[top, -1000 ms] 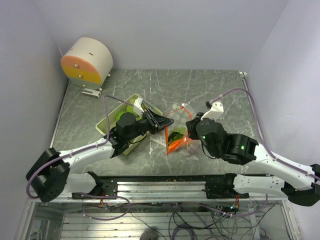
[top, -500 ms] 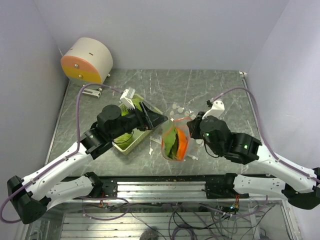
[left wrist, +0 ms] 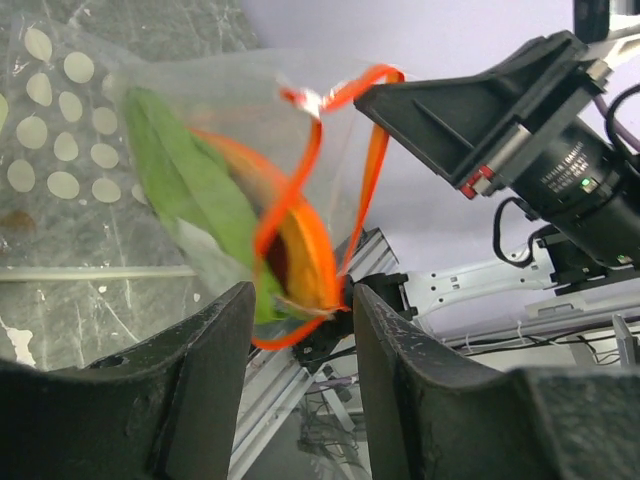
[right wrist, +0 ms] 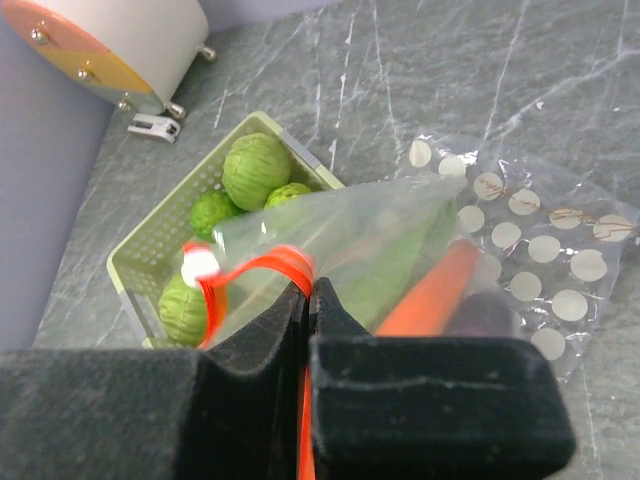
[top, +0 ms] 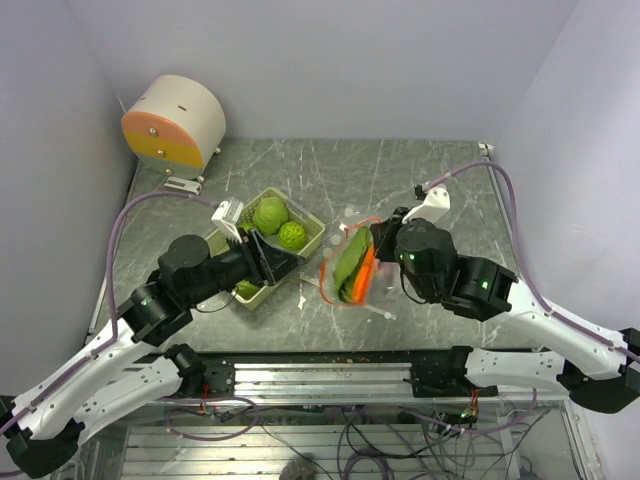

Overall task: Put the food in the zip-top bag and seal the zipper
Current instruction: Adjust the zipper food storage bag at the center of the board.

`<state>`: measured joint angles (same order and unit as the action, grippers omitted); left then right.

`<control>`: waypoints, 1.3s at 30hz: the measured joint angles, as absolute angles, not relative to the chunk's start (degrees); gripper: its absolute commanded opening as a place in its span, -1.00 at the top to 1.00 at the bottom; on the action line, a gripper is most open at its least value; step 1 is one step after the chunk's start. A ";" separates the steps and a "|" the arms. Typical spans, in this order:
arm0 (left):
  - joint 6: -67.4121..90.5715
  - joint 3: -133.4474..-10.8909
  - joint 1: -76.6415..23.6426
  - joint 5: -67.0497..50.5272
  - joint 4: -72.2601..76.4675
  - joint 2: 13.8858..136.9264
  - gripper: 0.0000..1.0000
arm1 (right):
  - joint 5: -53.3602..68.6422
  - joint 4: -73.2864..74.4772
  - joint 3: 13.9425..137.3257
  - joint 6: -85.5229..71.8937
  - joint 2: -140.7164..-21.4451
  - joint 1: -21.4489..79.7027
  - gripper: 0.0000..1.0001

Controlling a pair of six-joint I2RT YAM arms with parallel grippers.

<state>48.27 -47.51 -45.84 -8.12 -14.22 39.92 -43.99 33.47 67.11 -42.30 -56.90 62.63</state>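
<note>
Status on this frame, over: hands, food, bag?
Right hand shut on orange zipper rim, holding bag up. Left hand open, empty, facing bag mouth. Carrot inside; green balls in basket. Zipper unsealed.

Both arms are built of smooth white links joined by chunky black round joints: the left arm (top: 110, 345) at the lower left of the overhead view, the right arm (top: 545, 322) at the lower right. A lilac cable (top: 150, 194) loops loosely along each one. Small green lights (top: 484, 295) glow on the right arm's black joints, and one black housing carries white lettering (left wrist: 562, 165). A white camera block (top: 228, 214) sits by each wrist. The left claw (left wrist: 300, 300) and right claw (right wrist: 308, 300) have matte black, blocky fingers (left wrist: 190, 400) with a faintly grainy surface.
</note>
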 measured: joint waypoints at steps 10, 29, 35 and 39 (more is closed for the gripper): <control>50.33 -42.89 -45.84 -9.28 -14.92 34.57 -0.48 | -47.99 27.70 68.10 -41.76 -61.43 60.90 1.00; 55.16 -36.36 -45.84 -13.37 -10.07 34.94 -0.53 | -47.13 18.61 70.70 -39.75 -67.85 57.69 1.00; 56.42 -36.36 -45.84 -11.97 -8.49 35.97 -0.52 | -45.56 16.45 70.72 -39.59 -69.84 57.21 1.00; 58.02 -36.32 -45.84 -10.02 -5.30 37.41 -0.51 | -44.66 15.53 70.72 -39.48 -70.13 57.14 1.00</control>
<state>58.02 -36.32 -45.84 -10.02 -5.30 37.41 -44.66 15.53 70.72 -39.48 -70.13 57.14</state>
